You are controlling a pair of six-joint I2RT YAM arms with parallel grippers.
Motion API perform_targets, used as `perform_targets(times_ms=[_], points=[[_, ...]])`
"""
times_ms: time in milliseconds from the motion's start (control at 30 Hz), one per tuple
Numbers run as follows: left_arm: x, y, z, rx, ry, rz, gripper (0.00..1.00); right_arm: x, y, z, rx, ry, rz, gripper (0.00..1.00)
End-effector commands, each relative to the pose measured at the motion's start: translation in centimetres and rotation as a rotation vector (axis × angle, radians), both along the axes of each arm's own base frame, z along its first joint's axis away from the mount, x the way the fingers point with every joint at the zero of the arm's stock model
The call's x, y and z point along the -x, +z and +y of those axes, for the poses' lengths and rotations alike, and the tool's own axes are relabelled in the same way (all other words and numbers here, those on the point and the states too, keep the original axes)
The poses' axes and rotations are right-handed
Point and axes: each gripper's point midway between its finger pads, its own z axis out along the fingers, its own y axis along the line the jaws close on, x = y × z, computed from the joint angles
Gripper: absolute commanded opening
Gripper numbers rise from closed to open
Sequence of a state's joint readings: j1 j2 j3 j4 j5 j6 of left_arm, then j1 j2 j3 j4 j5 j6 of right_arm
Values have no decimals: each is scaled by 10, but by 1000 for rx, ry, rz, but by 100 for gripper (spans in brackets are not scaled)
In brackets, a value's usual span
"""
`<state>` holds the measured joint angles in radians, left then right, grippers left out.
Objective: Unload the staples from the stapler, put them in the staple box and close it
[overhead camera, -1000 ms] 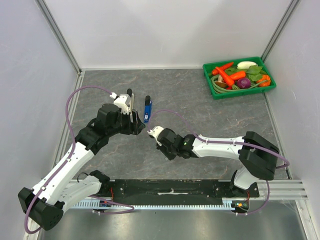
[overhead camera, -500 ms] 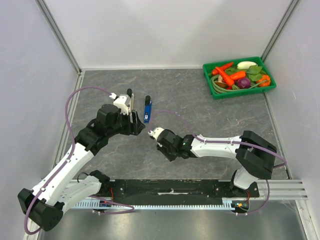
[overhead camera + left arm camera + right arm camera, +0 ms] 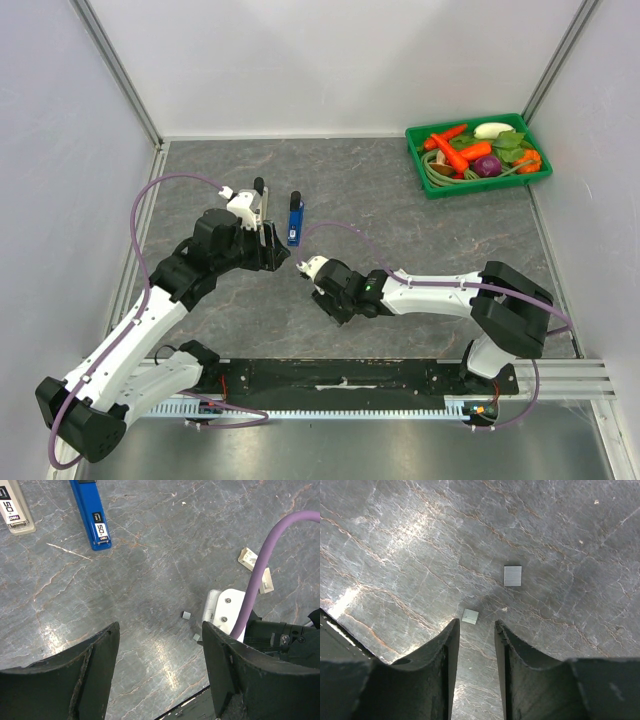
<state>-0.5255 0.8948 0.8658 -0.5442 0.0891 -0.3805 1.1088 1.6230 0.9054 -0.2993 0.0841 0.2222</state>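
Two staplers lie left of the table's middle. The blue one (image 3: 294, 218) shows in the left wrist view (image 3: 91, 512) next to the beige one (image 3: 15, 510), which stands by the left arm in the top view (image 3: 259, 198). Two small grey staple pieces (image 3: 512, 575) (image 3: 470, 616) lie on the stone surface just ahead of my right gripper (image 3: 476, 625). Its jaws are a narrow gap apart and empty. My left gripper (image 3: 160, 630) is wide open and empty, above bare table. The same staple pieces (image 3: 186, 615) show in its view beside the right wrist.
A green tray (image 3: 415, 160) of toy vegetables stands at the back right. Two small white scraps (image 3: 247, 558) lie right of the blue stapler. Both grippers (image 3: 280, 256) (image 3: 302, 270) hover close together near the table's middle. A purple cable (image 3: 270, 555) crosses the left wrist view.
My right gripper has crept slightly left and nearer. The left arm and the staplers have not moved.
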Motion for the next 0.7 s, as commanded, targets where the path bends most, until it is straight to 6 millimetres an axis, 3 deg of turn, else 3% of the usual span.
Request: perform_targets(times_ms=[0,467,667], points=[[2,7,-3,11,-32,-29,72,3,6,9,-50,-4,11,43],[3,6,-4,11,-37,-27,72,10,-11,14,-7,-17,20,44],[3,6,-3,10,-34,-28,72,12,-15,15,9,-18,13,38]])
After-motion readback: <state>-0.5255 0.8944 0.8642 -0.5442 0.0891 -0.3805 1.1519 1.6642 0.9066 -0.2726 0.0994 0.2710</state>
